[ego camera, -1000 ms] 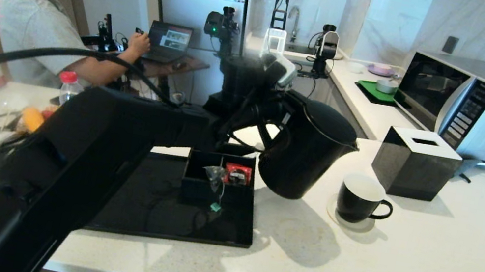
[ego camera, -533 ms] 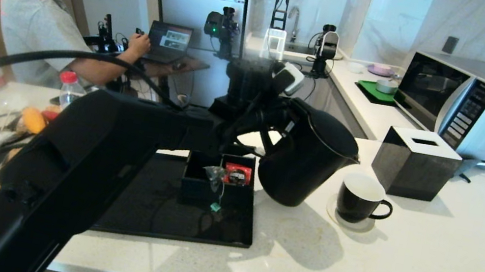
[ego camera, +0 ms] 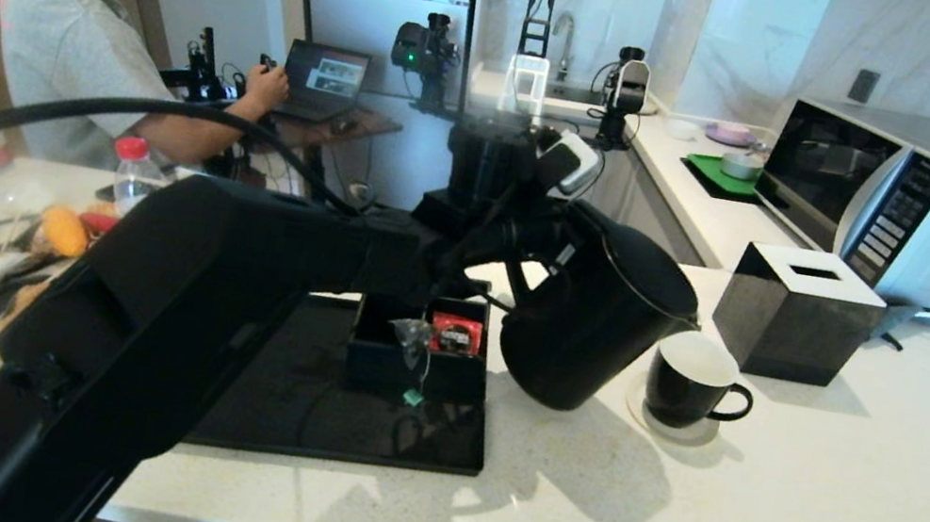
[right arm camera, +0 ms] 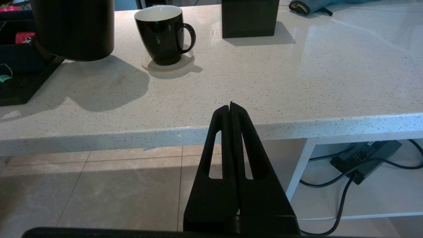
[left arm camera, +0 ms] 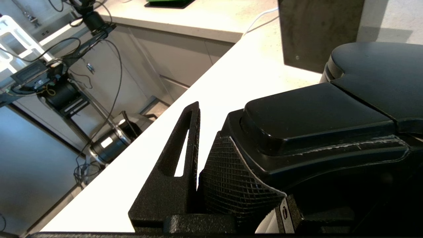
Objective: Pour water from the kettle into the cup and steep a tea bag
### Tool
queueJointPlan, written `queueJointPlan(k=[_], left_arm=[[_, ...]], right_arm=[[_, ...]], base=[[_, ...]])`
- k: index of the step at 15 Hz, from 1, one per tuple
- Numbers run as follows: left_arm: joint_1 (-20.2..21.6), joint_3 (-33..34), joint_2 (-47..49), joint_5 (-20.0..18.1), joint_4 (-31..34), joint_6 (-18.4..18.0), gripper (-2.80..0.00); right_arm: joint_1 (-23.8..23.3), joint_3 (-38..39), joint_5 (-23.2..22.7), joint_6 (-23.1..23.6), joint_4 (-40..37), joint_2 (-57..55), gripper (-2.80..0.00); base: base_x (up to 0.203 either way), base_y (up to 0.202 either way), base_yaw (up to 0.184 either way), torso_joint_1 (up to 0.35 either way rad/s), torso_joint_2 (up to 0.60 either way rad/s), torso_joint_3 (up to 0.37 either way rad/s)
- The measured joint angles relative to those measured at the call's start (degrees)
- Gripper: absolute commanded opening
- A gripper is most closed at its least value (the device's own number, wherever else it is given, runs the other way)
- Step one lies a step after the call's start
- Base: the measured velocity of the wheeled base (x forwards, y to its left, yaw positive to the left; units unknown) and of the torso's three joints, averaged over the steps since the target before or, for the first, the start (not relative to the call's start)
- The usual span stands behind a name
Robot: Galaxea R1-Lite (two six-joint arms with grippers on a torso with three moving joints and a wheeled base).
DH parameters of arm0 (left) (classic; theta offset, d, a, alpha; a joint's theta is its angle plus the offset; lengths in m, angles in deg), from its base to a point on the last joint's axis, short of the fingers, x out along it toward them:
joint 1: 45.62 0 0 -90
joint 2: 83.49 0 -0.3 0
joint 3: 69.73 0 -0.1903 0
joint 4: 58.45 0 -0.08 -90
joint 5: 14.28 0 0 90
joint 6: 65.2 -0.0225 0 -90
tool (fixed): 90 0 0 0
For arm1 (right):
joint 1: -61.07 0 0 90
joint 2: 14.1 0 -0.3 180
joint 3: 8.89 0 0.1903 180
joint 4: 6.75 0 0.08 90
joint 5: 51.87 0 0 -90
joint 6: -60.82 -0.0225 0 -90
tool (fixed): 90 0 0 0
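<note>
Kettle (ego camera: 594, 317) is the black jug in the middle of the head view, lifted off the table (ego camera: 766, 506) and tilted, with its small spout just above the rim of the cup (ego camera: 690, 379). Nearest to the robot, the right gripper (right arm camera: 231, 107) hangs below the table edge with its two fingers pressed together, holding nothing. On the table, a flat black tray (ego camera: 362, 410) lies to the left of the kettle, and a black box (ego camera: 417, 343) stands on it; the tea bag (ego camera: 414, 333) sits in this box, with its string and teal tag hanging over the front wall. The left gripper (ego camera: 539, 245) is closed on the kettle handle, behind the kettle body. The cup stands upright on a round coaster (ego camera: 666, 423). Farther back, a black tissue box (ego camera: 796, 312) stands behind the cup, and a microwave (ego camera: 915, 206) is behind it.
</note>
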Motion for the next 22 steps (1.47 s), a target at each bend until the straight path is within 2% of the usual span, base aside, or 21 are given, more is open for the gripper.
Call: queueJointPlan(k=[2,6,9,18,22], left_arm=[[-0.29,0.0,-0.11,0.75,-0.04,-0.18,-2.8],[-0.37,0.0,-0.56,2.54,0.11,-2.75,-2.8],[-0.42,0.0,-0.74,4.95,0.18,-3.83,-2.8],[-0.67,0.0,-0.59,6.02,1.65,-7.27,-2.8],[-1.66,-0.02,-0.59,8.22,1.77,-7.91,-2.8]], right_arm=[[0.0,-0.01,-0.01,0.0,0.0,0.0,-2.8],[0.0,0.02,-0.01,-0.01,0.0,0.0,-2.8],[0.0,0.02,0.0,-0.02,-0.02,0.0,-2.8],[0.0,0.02,0.0,-0.02,0.0,0.0,-2.8],[0.0,0.02,0.0,-0.02,0.0,0.0,-2.8]], base=[[0.0,0.0,0.0,0.0,0.0,0.0],[0.0,0.0,0.0,0.0,0.0,0.0],[0.0,0.0,0.0,0.0,0.0,0.0],[0.0,0.0,0.0,0.0,0.0,0.0],[0.0,0.0,0.0,0.0,0.0,0.0]])
